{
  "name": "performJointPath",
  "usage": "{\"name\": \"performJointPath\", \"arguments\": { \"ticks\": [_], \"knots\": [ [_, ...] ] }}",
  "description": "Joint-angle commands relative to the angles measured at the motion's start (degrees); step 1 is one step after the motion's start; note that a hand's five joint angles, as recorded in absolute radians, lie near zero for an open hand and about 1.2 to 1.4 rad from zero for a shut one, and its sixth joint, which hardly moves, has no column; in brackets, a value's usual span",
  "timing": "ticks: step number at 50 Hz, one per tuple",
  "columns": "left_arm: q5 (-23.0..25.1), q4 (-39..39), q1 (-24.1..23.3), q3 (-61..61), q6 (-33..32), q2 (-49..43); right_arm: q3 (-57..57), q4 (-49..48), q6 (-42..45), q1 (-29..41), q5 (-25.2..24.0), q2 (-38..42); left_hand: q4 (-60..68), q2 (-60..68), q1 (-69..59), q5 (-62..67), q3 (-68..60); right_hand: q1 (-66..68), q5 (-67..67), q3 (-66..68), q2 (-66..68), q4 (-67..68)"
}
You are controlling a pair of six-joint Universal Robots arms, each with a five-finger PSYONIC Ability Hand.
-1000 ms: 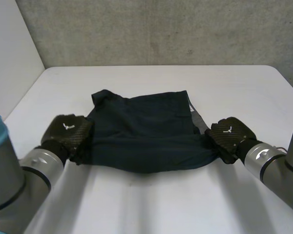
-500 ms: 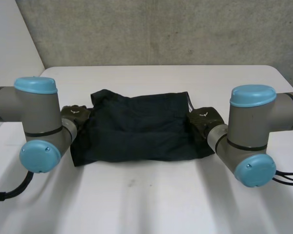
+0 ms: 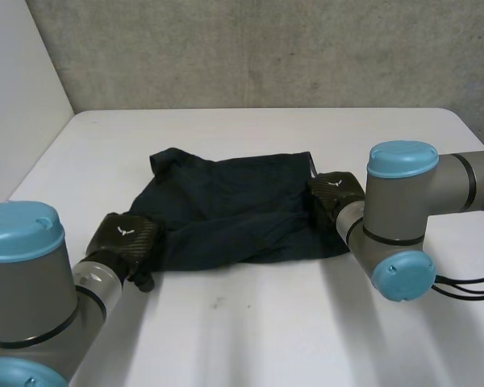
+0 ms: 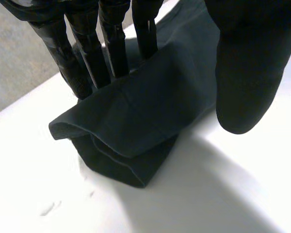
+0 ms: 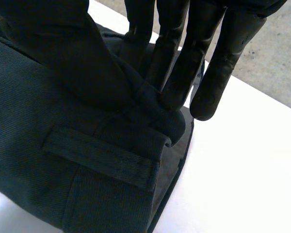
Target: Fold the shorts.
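Observation:
Dark navy shorts [image 3: 234, 214] lie folded on the middle of the white table [image 3: 258, 330]. My left hand [image 3: 127, 240] rests at their near left corner. In the left wrist view its fingers [image 4: 111, 43] stand straight behind the doubled cloth corner [image 4: 131, 126], with the thumb [image 4: 247, 73] held apart in front, so the hand is open. My right hand [image 3: 336, 193] is at the shorts' right edge. There its thumb [image 5: 68, 58] and fingers pinch a ridge of cloth [image 5: 155, 104] just above a belt loop [image 5: 97, 155].
A grey concrete wall [image 3: 266, 48] rises behind the table's far edge, and a white panel [image 3: 16, 97] stands at the left. My right arm's wrist [image 3: 399, 218] hangs over the table to the right of the shorts.
My right hand carried its side of the shorts away from me and stays there. My left hand went the same way, then drew back to the near left corner and let go.

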State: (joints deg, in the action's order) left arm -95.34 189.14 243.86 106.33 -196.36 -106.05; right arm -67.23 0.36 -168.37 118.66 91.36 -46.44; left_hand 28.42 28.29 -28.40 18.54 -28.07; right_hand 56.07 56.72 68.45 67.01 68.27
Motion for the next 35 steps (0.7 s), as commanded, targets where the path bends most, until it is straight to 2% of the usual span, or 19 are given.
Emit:
{"name": "performJointPath", "arguments": {
  "ticks": [1,16,19,20,22,23,31,35],
  "knots": [
    [-0.1,1.2,1.9,-4.3,-0.1,-6.6,-1.4,0.2,0.2,0.0,-0.3,-0.7,4.7,4.8,-4.7,4.6,-5.0,23.9,13.3,11.5,13.0,11.7],
    [-0.1,3.0,2.1,-11.1,-0.7,-14.0,-2.1,0.1,0.7,0.0,-0.7,-1.0,5.7,5.8,-5.7,5.6,-6.0,23.9,13.3,11.5,13.0,11.7],
    [-0.1,3.2,2.1,-12.4,-2.5,-14.8,-2.1,0.3,1.0,0.0,-0.7,-1.3,23.6,23.7,-23.6,23.5,-24.0,23.9,13.3,11.5,13.0,11.7],
    [-0.1,3.2,2.0,-12.7,-3.3,-14.8,-2.1,0.3,1.6,0.0,-0.7,-1.5,37.5,37.6,-37.5,37.4,-37.8,23.9,13.3,11.5,13.0,11.7],
    [0.0,3.3,1.9,-13.0,-4.0,-14.6,-2.3,0.5,3.3,0.1,-0.6,-2.1,51.5,51.6,-51.5,51.4,-51.9,23.9,13.3,11.5,13.0,11.7],
    [0.0,3.4,1.9,-13.0,-4.2,-14.2,-2.5,0.7,4.1,0.1,-0.5,-2.5,51.6,51.7,-51.6,51.5,-51.9,23.9,13.3,11.5,13.0,11.7],
    [-0.3,1.0,1.2,-13.2,-4.1,0.8,-5.3,1.0,16.0,-0.1,-0.5,-15.2,51.6,51.7,-51.6,51.5,-51.9,23.9,13.3,11.5,13.0,11.7],
    [-0.3,-5.0,0.5,-16.5,-3.9,8.7,-4.8,3.2,22.5,-0.4,-0.4,-23.3,51.6,51.7,-51.6,51.5,-51.9,23.9,13.3,11.5,13.0,11.7]
  ]
}}
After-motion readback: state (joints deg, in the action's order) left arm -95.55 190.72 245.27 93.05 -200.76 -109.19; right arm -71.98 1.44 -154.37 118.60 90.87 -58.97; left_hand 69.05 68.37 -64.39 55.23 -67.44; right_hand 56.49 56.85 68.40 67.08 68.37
